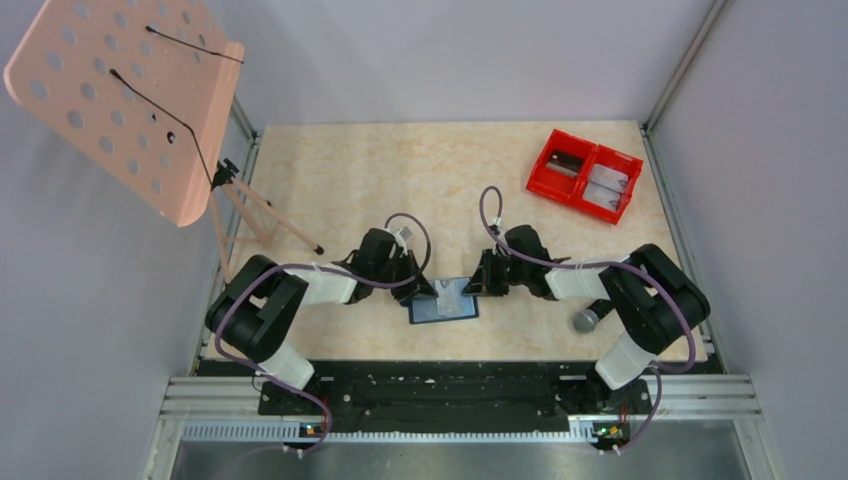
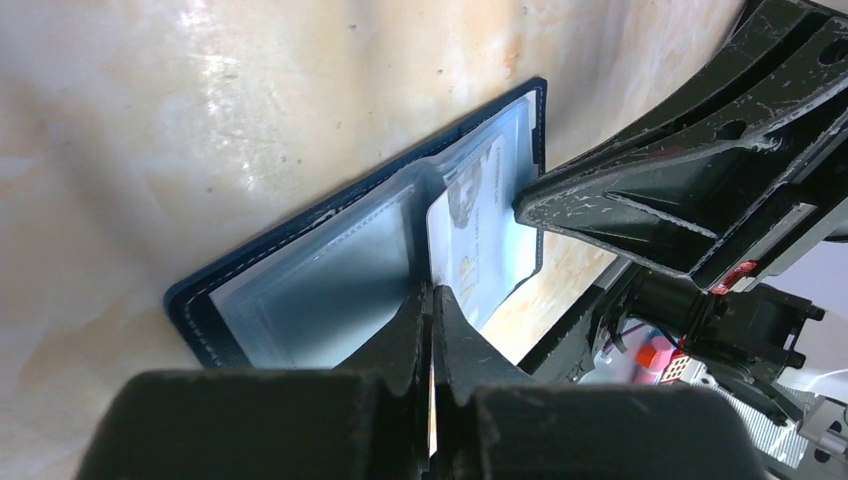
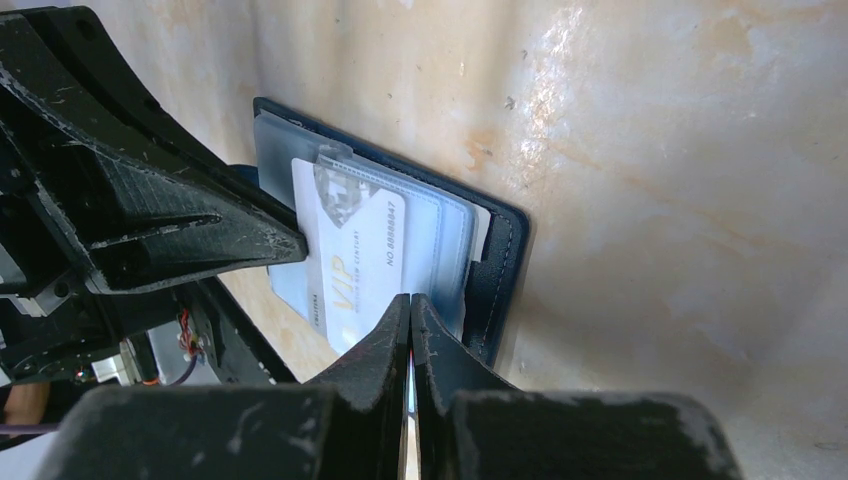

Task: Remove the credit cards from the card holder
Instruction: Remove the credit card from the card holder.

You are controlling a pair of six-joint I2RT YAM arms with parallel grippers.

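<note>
One desk [image 1: 400, 170], cream marble-pattern top, enclosed by pale walls; it carries all the items below.

One music stand [image 1: 120, 95], pink perforated tray on thin tripod legs, at 10 o'clock of the desk.

Two black-and-white arms, bases at 6 o'clock:
- left arm [image 1: 270, 310], reaching in from 8 o'clock. The left gripper [image 2: 432, 295] is clenched, fingers pressed together, with the tip on the card holder's inner face at the central fold. Whether it nips anything thin cannot be told.
- right arm [image 1: 650, 300], reaching in from 4 o'clock. The right gripper [image 3: 410, 300] is likewise clenched, with the tip at the near edge of the protruding card. A grip on the card cannot be confirmed.
- The two tips face each other across the holder, close together but apart.

One bin [image 1: 586, 172], red, two compartments, at 1 o'clock. It holds a dark flat piece [image 1: 566, 163] in one compartment and pale flat pieces [image 1: 607, 188] in the other; they are too small to identify.

One card holder [image 1: 443, 302], navy bifold with pale stitching. It lies open and flat at 6 o'clock of the desk, between the grippers, with its light blue-grey inner faces and clear pockets upward.

One credit card [image 3: 350, 260], white with gold "VIP" lettering. It is partly drawn out of a clear pocket on the holder's right-arm half and is tilted up off it at the central fold.

One microphone [image 1: 586, 320], grey head with black handle, on the desk at 4 o'clock, just beside the right arm's elbow and well apart from the holder.
</note>
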